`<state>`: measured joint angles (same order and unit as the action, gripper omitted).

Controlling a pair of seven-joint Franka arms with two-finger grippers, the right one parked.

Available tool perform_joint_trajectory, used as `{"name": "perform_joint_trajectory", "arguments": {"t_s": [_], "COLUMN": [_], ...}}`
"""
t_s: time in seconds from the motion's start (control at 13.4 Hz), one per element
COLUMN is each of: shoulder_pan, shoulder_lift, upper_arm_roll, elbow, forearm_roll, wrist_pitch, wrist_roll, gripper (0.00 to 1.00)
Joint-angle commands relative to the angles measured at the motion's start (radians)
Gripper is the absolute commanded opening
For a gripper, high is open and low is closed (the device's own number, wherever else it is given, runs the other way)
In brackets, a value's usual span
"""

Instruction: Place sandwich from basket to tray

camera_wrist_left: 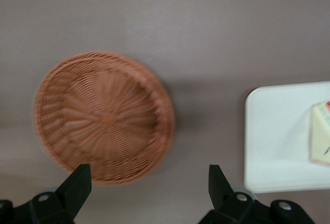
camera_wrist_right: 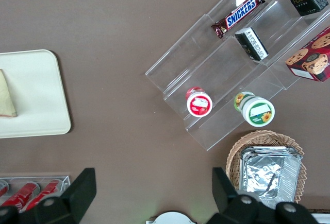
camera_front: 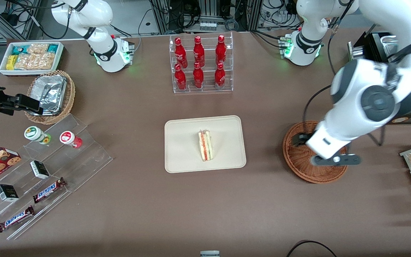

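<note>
While the sandwich point(camera_front: 205, 145) lies on the tray point(camera_front: 180, 157) at the centre of the front view, cut edge with red, pink and green layers up, the basket point(camera_front: 300, 162) sits at centre right, toward the working arm's end of the table point(camera_front: 137, 200), well apart from the tray. The gripper point(camera_front: 335, 159) hangs over the basket, its body covering part of the weave. In the wrist view its two black fingers point(camera_wrist_left: 77, 183) stand wide apart with nothing between them (only bare table and the basket's rim show in the gap). That view shows the basket point(camera_wrist_left: 103, 116) holding nothing, and beside it a corner of the tray point(camera_wrist_left: 273, 147) with one end of the sandwich point(camera_wrist_left: 322, 136) on it.

At upper centre of the front view a clear rack point(camera_front: 202, 64) holds six red bottles. At upper left a white bin point(camera_front: 30, 57) holds snack packets, and a tan basket point(camera_front: 50, 96) with foil stands nearer the camera. At lower left, clear steps point(camera_front: 48, 167) carry Snickers bars point(camera_front: 48, 190), small boxes and two cups.
</note>
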<state>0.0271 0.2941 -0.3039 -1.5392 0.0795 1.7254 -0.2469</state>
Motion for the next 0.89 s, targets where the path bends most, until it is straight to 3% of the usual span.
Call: {"name": "perform_joint_trajectory", "arguments": {"t_s": [0.0,0.3,0.82], "shoulder_pan": [-0.029,-0.023,-0.039], "shoulder_lift": [-0.125,-0.185,-0.234], "upper_arm_roll": [0.123,0.184,0.269], "elbow": [-0.072,-0.027,0.105], "forearm_roll": [-0.050,-0.049,-0.049], "wrist_pitch": [-0.079,-0.239,-0.438], "wrist_roll": [0.153,0.244,0.253], "gripper": [1.00,1.00,1.00]}}
